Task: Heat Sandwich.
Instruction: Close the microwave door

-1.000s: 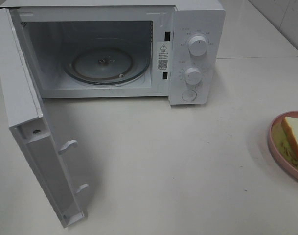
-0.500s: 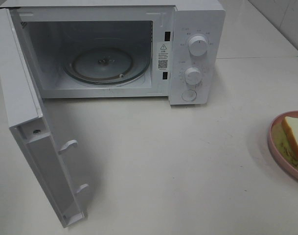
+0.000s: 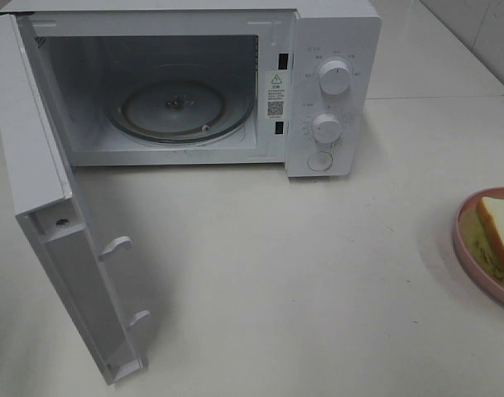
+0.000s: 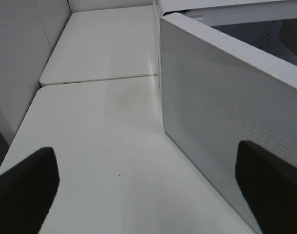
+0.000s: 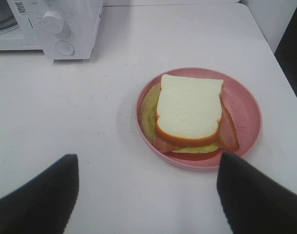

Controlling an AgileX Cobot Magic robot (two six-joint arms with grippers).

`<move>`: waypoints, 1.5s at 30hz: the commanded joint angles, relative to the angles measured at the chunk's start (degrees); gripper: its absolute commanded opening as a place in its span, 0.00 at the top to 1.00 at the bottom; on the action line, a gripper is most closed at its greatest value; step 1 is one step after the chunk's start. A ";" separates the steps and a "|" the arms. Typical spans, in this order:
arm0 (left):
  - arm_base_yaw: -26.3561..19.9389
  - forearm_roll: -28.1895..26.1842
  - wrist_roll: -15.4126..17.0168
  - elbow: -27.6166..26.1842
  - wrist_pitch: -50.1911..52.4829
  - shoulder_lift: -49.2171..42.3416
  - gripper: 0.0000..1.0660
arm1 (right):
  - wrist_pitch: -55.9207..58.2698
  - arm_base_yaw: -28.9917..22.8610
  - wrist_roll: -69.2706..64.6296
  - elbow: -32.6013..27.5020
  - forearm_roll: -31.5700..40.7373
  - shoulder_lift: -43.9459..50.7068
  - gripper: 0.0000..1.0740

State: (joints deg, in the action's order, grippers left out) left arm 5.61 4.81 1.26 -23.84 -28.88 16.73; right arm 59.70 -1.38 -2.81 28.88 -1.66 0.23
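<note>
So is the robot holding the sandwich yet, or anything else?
No, nothing is held. The right gripper is open, short of the sandwich on its pink plate. The left gripper is open beside the microwave door.

Only the claws showed up, really: the left claw (image 4: 147, 192) and right claw (image 5: 147, 195) each had two chunky matte black fingers with rounded tips.

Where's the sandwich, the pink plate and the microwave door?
sandwich (image 5: 188, 107), right wrist view, middle of the top bread slice.
pink plate (image 5: 246, 107), right wrist view, bare inner surface beside the sandwich.
microwave door (image 3: 36, 165), exterior high view, top edge of the open door.
</note>
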 commanded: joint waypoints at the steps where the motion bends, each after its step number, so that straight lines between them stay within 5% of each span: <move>1: 0.00 -0.86 -0.29 1.66 6.88 2.52 0.15 | -0.17 0.29 0.57 -0.06 -0.52 1.55 0.30; 27: 0.06 -2.64 -0.11 6.13 31.74 27.10 0.15 | -0.17 0.29 0.57 -0.06 -0.52 1.55 0.30; 33: 2.92 -2.06 -0.17 6.36 35.12 31.40 0.15 | -0.17 0.29 0.57 -0.06 -0.52 1.55 0.30; 36: 4.58 -2.01 -0.57 6.36 35.41 33.69 0.21 | -0.17 0.29 0.57 -0.06 -0.52 1.55 0.30; 43: 5.84 0.92 -0.57 6.36 38.67 38.45 0.61 | -0.17 0.29 0.57 -0.06 -0.52 1.55 0.30; 45: 5.84 1.38 -0.57 6.36 39.36 39.13 0.63 | -0.17 0.29 0.57 -0.06 -0.52 1.55 0.30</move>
State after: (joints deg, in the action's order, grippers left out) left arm 11.12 5.10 0.92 -17.53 8.48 55.12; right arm 59.70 -1.38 -2.81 28.88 -1.66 0.23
